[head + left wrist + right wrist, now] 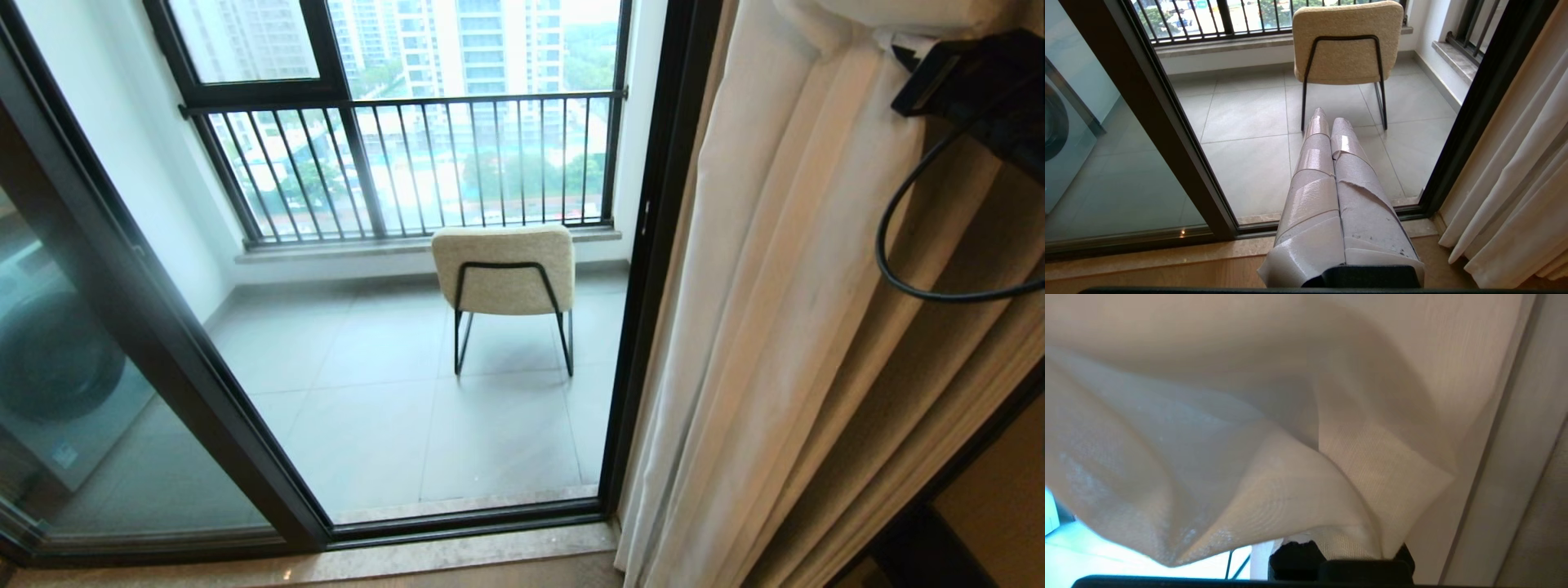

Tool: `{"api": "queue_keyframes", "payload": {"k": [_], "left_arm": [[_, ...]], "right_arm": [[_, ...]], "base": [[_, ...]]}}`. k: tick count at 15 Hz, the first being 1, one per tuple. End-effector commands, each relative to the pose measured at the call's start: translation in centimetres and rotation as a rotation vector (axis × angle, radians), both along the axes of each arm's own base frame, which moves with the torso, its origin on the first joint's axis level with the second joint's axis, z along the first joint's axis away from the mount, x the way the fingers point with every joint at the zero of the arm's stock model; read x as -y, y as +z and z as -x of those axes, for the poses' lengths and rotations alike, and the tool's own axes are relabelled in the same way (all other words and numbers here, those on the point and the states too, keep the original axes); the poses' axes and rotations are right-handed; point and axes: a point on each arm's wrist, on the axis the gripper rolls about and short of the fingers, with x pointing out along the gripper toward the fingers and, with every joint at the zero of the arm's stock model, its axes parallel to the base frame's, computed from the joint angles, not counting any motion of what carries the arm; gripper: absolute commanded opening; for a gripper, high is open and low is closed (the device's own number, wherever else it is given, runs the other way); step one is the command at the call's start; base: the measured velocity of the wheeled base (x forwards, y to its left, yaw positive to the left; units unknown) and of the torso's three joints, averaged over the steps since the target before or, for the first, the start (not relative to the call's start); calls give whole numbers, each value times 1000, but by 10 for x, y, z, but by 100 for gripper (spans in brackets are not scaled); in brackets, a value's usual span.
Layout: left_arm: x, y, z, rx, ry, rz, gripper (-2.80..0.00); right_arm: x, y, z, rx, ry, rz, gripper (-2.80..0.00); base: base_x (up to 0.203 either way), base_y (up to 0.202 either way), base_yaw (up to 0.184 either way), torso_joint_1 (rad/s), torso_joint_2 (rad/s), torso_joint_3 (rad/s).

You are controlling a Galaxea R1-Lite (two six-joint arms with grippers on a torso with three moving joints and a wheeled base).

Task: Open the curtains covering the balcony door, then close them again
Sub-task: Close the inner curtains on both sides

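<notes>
Right pincer (906, 61), head view: raised at the gathered curtains (784, 286), so the balcony door (653, 245) beside it stands uncovered. Left wrist view: left pincer (1327, 118), pressed together and empty, points at a chair (1347, 41), clear of the fabric. Right wrist view: right pincer pinches a sheer fold (1347, 477), a hold suited to dragging the curtains along.

A pale upholstered chair (504, 269) on thin black legs stands on the grey floor tiles (367, 425), its back to the camera. Beyond it, at 12 o'clock, a black-barred railing (408, 163) fronts the window (457, 49), daylight and tower blocks outside. At 9 o'clock, what may be a washing machine (49, 367) shows dimly.
</notes>
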Motion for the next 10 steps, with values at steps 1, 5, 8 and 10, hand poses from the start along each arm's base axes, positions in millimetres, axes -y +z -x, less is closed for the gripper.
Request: {"api": "queue_keyframes", "payload": {"k": [1,5,8,10], "left_arm": [[0,0,0,-1,1,0,-280],[0,0,0,1,1,0,-280],[0,0,0,-2,1,1,-280],[0,0,0,-2,1,2,-280]], "right_arm": [[0,3,5,11,2,0,-280],[0,2,7,8,2,0,-280],[0,-1,6,2,0,1,-280],[0,-1,4,1,1,1,-280]], "base": [[0,0,0,0,0,0],[0,0,0,0,0,0],[0,0,0,0,0,0],[0,0,0,0,0,0]]}}
